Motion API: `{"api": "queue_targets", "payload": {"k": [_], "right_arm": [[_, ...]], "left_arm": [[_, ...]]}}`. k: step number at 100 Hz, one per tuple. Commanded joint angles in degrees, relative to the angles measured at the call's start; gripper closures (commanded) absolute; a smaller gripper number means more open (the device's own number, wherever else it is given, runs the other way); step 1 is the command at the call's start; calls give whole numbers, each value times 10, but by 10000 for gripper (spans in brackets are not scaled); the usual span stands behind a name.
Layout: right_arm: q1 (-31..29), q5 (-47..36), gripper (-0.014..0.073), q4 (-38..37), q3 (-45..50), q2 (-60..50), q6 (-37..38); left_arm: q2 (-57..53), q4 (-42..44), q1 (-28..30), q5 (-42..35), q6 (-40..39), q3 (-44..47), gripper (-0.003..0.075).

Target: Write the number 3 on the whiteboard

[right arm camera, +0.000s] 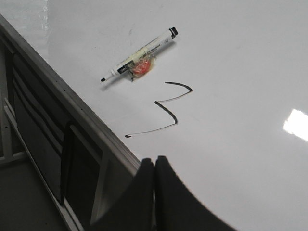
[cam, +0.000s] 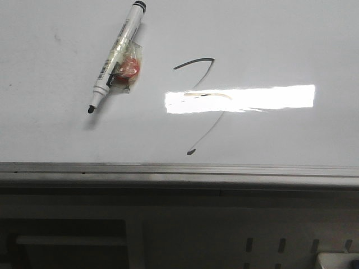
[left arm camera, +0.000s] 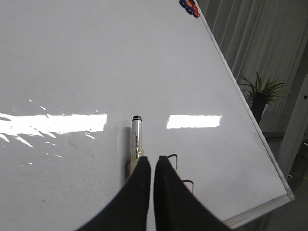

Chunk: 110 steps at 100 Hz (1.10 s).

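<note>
The whiteboard (cam: 280,39) fills the front view, with a bright glare bar across it. The number 3 (cam: 203,73) is a thin black line with a short curved top and a long diagonal ending in a blob. It shows whole in the right wrist view (right arm camera: 166,108). A white marker (cam: 116,53) with its cap off lies flat on the board left of the 3, a red lump taped to it. It also shows in the right wrist view (right arm camera: 144,52) and the left wrist view (left arm camera: 136,139). My left gripper (left arm camera: 152,160) is shut and empty, well back from the marker. My right gripper (right arm camera: 154,160) is shut and empty over the board's edge.
The grey metal edge rail (cam: 179,171) runs along the board's near side, with a dark frame below it. Coloured magnets (left arm camera: 190,7) sit at a far corner of the board. A potted plant (left arm camera: 262,94) and curtains stand beyond the board.
</note>
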Motion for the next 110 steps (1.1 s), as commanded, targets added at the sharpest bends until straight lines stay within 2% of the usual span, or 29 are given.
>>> {"api": "queue_targets", "payload": {"k": [1,11,22,33,47,53,56,75,93,110], "right_arm": [[-3,-45,646,2,-15,5,1],[-3,-45,646,2,-15,5,1],[-3,-45,646,2,-15,5,1],[-3,-45,646,2,-15,5,1],[-3,-45,646,2,-15,5,1],[-3,-45,646,2,-15,5,1],[-3,-45,646,2,-15,5,1],[-3,-45,647,2,-14,5,1],[-3,-45,648,2,-14,5,1],[-3,-45,648,2,-14,5,1]], "left_arm": [[6,1,2,-26,1,-8,741],[4,9,3,-24,1,-3,741],[3,135,22,-26,-5,11,741],[3,284,75,-67,-100,50,741],[3,373,175,-68,-231,95,741],[2,394,212,-55,-268,106,741],[-1,405,232,-25,-275,106,741],[-13,415,305,92,-276,105,741],[-30,415,316,194,-276,105,741],[-38,418,316,199,-276,105,741]]}}
